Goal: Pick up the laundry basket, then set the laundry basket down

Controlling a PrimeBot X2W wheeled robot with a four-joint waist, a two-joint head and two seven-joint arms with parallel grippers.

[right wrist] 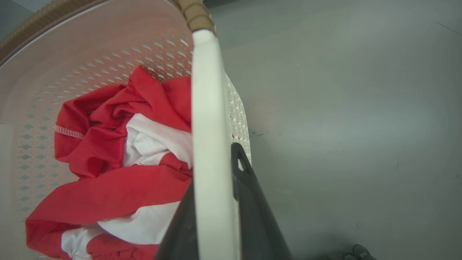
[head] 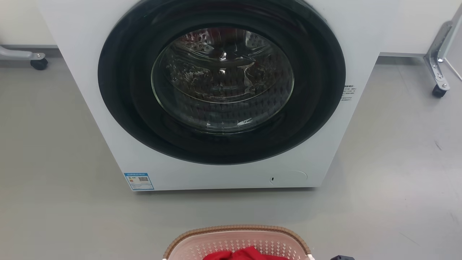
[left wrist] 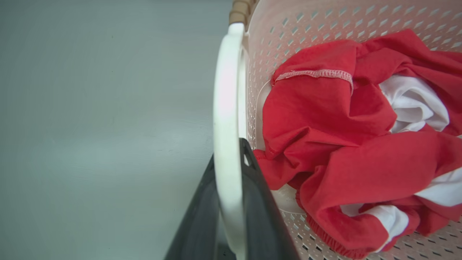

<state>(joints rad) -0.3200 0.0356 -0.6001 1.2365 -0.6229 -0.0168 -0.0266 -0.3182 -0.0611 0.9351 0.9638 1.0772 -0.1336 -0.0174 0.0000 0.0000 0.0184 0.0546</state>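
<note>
The laundry basket (head: 238,229), pale pink and perforated with a brown woven rim, sits at the bottom edge of the head view, in front of the washer. Red and white clothes (left wrist: 346,144) lie crumpled inside it. In the left wrist view my left gripper (left wrist: 229,155) is shut on one white side handle (left wrist: 225,101), a dark finger on each side of it. In the right wrist view my right gripper (right wrist: 214,166) is shut on the other white handle (right wrist: 209,108) in the same way. I cannot tell whether the basket rests on the floor or hangs above it.
A white front-loading washer (head: 108,108) with its round dark door (head: 222,81) shut stands straight ahead on the grey floor (head: 397,162). Wheeled frame legs stand at the far left (head: 39,64) and the far right (head: 439,90).
</note>
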